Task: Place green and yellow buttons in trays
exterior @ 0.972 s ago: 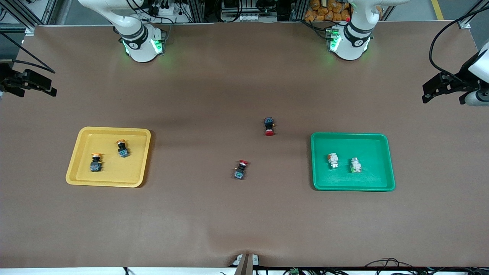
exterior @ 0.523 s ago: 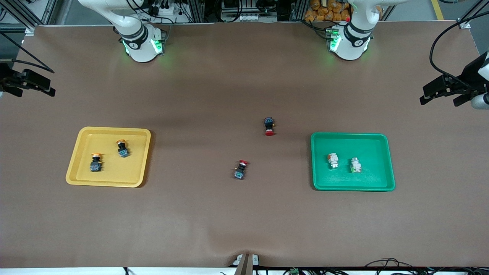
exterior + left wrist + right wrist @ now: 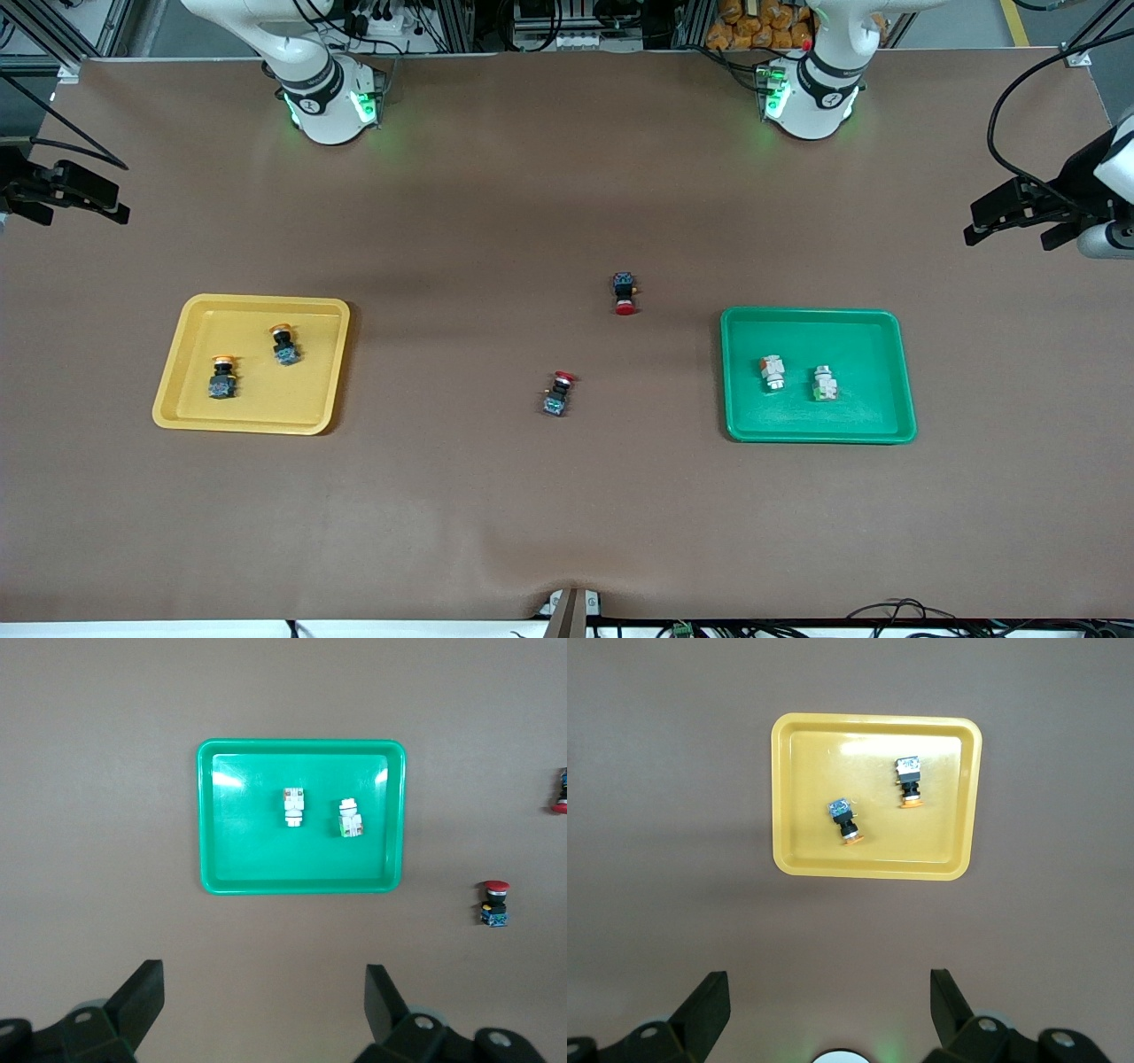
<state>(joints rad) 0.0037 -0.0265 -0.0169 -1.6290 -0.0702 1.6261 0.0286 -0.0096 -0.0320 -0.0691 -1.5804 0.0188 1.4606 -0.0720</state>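
— So, where do the buttons lie now, relative to the fingers?

— Both yellow buttons (image 3: 282,344) (image 3: 222,377) lie in the yellow tray (image 3: 182,354), toward the right arm's end of the counter (image 3: 496,496). Both green buttons (image 3: 772,372) (image 3: 824,383) lie in the green tray (image 3: 899,372), toward the left arm's end. Each one rests on its side, apart from its neighbour.

— And the grippers?

— The right gripper (image 3: 66,190) hangs over the counter edge at its own end, and its fingers (image 3: 709,1005) are spread wide, holding nothing. The left gripper (image 3: 1019,208) hangs over the other edge, its fingers (image 3: 142,997) also released and empty. Both are well apart from the trays, and both arms seem to wait.

— Is anything left for them to pick?

— I judge no. Only two red-capped switches (image 3: 625,293) (image 3: 558,393) remain on the bare counter between the trays, and they are not of this task. One lies nearer to the front camera, with its long axis slightly tilted. If any move comes, the left arm's end is the closer one to them.
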